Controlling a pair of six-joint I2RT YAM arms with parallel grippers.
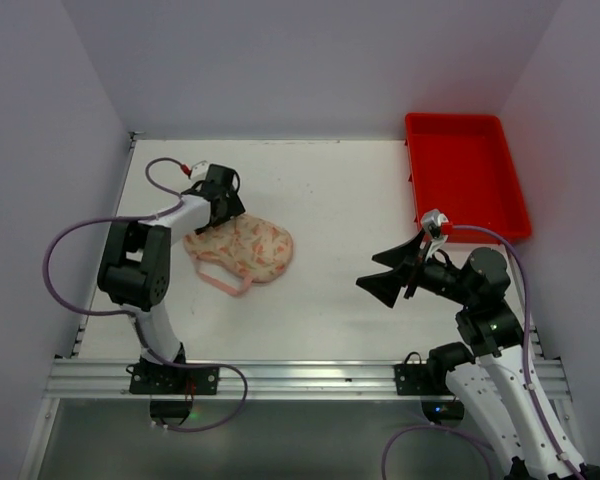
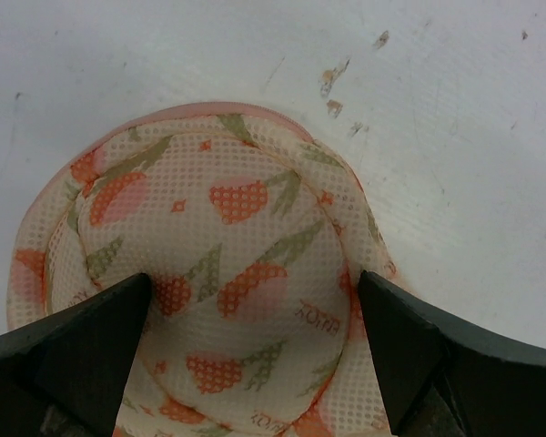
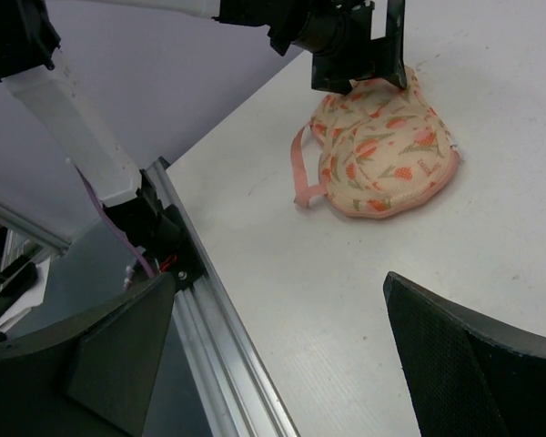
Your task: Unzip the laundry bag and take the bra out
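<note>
laundry bag (image 1: pixel 245 248) lies flat on the white tabletop (image 1: pixel 350 200), left of centre, with its pink loop strap (image 1: pixel 220 281) trailing toward the near edge. left fingers (image 2: pixel 91 337) are spread apart, straddling one printed dome of the bag at its far-left end; whether they touch it cannot be told. right fingers (image 3: pixel 455 355) are spread wide with nothing between them, hovering above bare tabletop well apart from the bag. red tray (image 1: pixel 467 180) sits at the far right corner.
</note>
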